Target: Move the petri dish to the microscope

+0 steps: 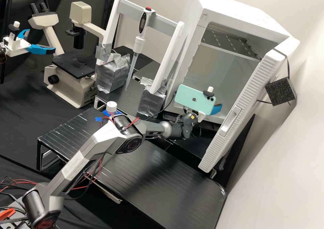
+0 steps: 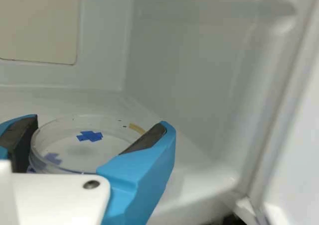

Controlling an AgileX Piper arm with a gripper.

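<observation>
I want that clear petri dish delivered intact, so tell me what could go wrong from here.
The clear, round petri dish could slip or tilt between the white gripper's two bright blue fingers.

The mint-green phone mounted above the gripper might knock the white incubator's opening on leaving.

The white-and-grey pipette hangs between here and the beige microscope; a straight sweep could hit it.

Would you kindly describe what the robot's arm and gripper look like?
The arm has grey, angular links with rounded black joints; thin red wires show at its elbow and a small orange mark sits near the wrist. The gripper is white, with two tapering bright blue fingers lined with dark pads. A mint-green phone is mounted above it.
</observation>
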